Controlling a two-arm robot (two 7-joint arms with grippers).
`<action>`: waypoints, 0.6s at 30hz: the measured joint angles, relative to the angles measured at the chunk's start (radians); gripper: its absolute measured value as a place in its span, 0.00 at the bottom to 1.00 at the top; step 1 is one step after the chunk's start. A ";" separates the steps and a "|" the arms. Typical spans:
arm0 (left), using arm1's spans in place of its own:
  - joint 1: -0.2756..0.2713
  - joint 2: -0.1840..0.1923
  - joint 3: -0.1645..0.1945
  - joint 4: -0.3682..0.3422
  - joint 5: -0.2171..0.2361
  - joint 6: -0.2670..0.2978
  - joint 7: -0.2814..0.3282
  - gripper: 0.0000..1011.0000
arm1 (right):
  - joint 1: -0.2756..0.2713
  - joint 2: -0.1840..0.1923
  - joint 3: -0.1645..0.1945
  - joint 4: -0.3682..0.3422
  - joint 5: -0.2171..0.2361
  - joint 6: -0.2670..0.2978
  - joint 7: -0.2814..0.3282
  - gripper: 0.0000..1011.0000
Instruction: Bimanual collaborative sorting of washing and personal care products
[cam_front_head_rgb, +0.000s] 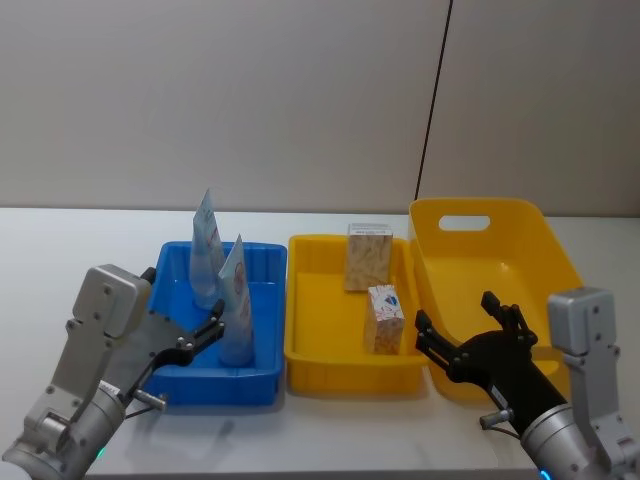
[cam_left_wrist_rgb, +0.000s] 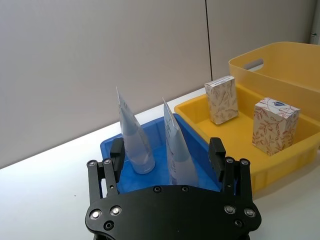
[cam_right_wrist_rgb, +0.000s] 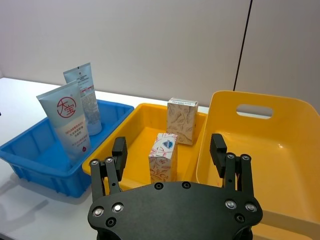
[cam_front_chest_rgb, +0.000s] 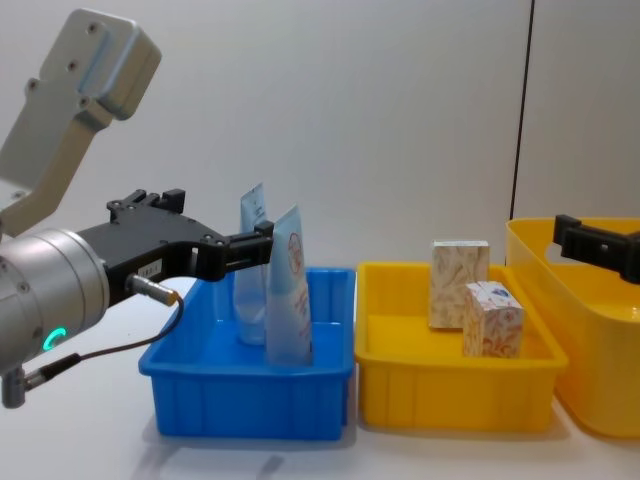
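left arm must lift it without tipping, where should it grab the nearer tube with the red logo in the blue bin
The tube stands upright in the blue bin, tapering to a flat crimp on top, so probably grip it mid-body, above the bin wall. Come from the front left, where the open left gripper faces it edge-on, so its fingers close on the broad faces.

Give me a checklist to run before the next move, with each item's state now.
1. The left gripper, at the blue bin's left wall, open, empty: ok.
2. The right gripper, by the large yellow bin's near rim, open, empty: ok.
3. The nearer tube and farther tube upright in the blue bin: ok.
4. The nearer box and farther box upright in the small yellow tray: ok.
5. The left gripper clear of the nearer tube: cannot tell.
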 joint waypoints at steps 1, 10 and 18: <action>0.000 0.000 0.000 0.000 0.000 0.000 0.000 0.99 | 0.000 0.000 0.000 0.000 0.000 0.000 0.000 0.99; 0.000 0.000 0.000 0.000 0.000 0.000 0.000 0.99 | 0.000 0.000 0.000 0.000 0.000 0.000 0.000 0.99; 0.000 0.000 0.000 0.000 0.000 0.000 0.000 0.99 | 0.000 0.000 0.000 0.000 0.000 0.000 0.000 0.99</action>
